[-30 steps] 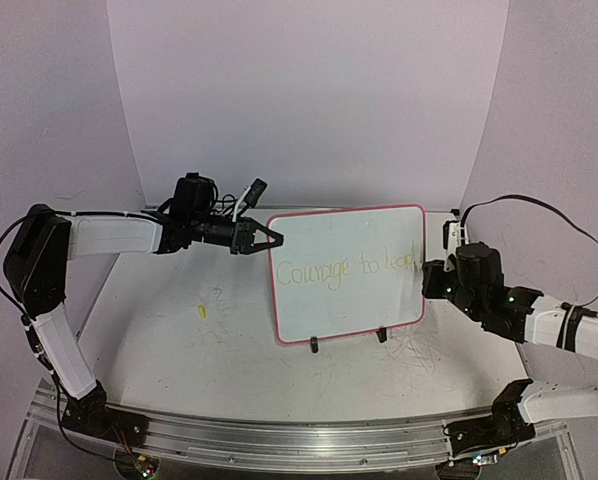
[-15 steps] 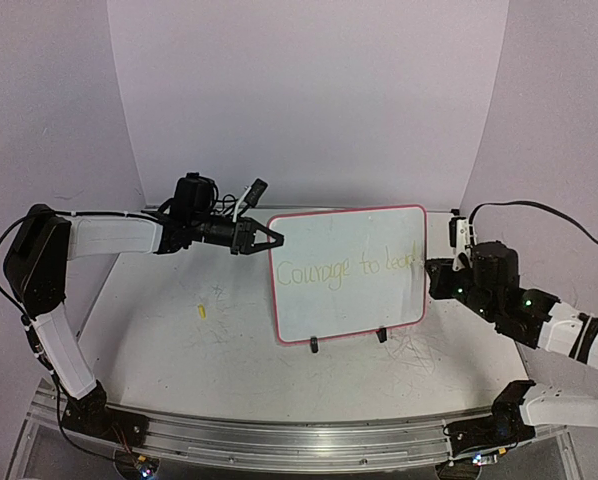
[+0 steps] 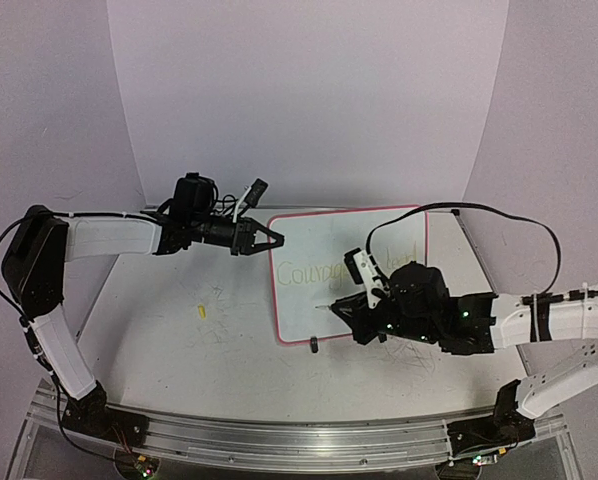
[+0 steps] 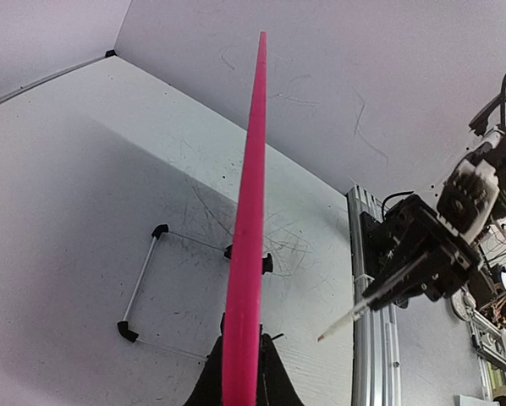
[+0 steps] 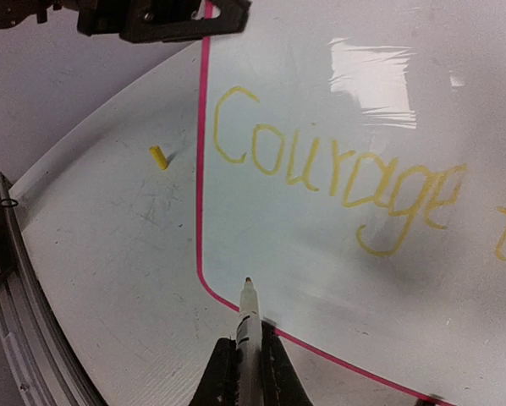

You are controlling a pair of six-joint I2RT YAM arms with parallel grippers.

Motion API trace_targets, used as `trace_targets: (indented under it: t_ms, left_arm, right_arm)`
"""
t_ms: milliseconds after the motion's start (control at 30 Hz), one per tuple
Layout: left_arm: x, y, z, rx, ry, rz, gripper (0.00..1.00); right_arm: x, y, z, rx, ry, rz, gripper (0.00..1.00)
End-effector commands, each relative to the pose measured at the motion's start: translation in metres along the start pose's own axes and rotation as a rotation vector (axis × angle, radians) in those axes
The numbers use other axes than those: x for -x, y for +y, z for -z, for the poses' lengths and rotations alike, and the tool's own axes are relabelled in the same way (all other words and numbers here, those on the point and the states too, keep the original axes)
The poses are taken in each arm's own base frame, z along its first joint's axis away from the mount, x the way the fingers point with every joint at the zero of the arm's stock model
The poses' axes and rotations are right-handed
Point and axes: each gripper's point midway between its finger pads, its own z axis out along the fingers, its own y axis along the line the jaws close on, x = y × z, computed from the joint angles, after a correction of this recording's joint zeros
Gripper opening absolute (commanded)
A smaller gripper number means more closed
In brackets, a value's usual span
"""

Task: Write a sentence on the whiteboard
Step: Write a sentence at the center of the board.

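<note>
Whiteboard: one (image 3: 319,240) (image 4: 249,211) (image 5: 321,262). It stands upright on the desk at the centre of the top view. The left wrist view shows it edge-on as a pink strip. In the top view its lower right part is hidden behind the right arm.
Sentence: one line (image 3: 304,272) (image 5: 338,173) in pale yellow, across the board's upper half. From above most of "Courage" reads before the arm covers the middle, and the end of "lead" shows beyond it. The right wrist view shows "Courage" whole, with the next word cut off at the right frame edge.
Left fingers: one pair (image 3: 267,236) (image 4: 274,387), closed on the whiteboard's upper left rim, one finger on each face of the pink edge.
Right fingers: one pair (image 3: 351,310) (image 4: 405,271) (image 5: 221,379), clamped on the marker; only their tips show at the bottom of the right wrist view.
Marker: one (image 3: 331,307) (image 4: 354,313) (image 5: 246,326), thin and pale with a dark tip. It points at the board's lower left corner, just inside the rim. The left wrist view shows a gap between the tip and the board face.
Yellow cylinder: one (image 3: 202,311) (image 5: 158,156), small, lying on the desk left of the board and well apart from it.
Clip foot: one black foot visible from above (image 3: 313,346), at the lower rim. Any second foot is hidden by the right arm.
Wire stand: one (image 4: 143,279), behind the board, with two black corner pieces in view.
Desk: one (image 3: 159,340), white with faint scribbles.
Cable: one (image 3: 499,212), black, arcing over the right arm.
</note>
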Motion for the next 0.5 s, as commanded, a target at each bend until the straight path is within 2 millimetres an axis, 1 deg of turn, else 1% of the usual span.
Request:
trace_targets:
  t_ms: [0,133,167,233,333,400,467]
  left_arm:
    - [0.004,0.013,0.006,0.116,-0.015,-0.083,0.00]
    - [0.005,0.011,0.006,0.113,-0.015,-0.088,0.00]
    - [0.005,0.011,0.006,0.112,-0.015,-0.088,0.00]
    - [0.005,0.010,0.005,0.106,-0.015,-0.088,0.00]
    - [0.006,0.009,0.005,0.101,-0.015,-0.088,0.00]
    - [0.006,0.008,0.005,0.102,-0.015,-0.089,0.00]
    - [0.006,0.008,0.005,0.105,-0.016,-0.091,0.00]
  right_arm:
    - [0.022,0.022,-0.017,-0.045,-0.072,-0.011,0.00]
    - [0.014,0.010,-0.019,-0.119,-0.079,-0.038,0.00]
    - [0.013,0.010,-0.018,-0.110,-0.084,-0.038,0.00]
    - [0.012,0.016,-0.022,-0.079,-0.086,-0.038,0.00]
    - [0.009,0.032,-0.034,-0.030,-0.066,-0.007,0.00]
    - [0.010,0.043,-0.041,-0.026,-0.066,0.012,0.00]
    - [0.012,0.046,-0.048,-0.044,-0.071,0.016,0.00]
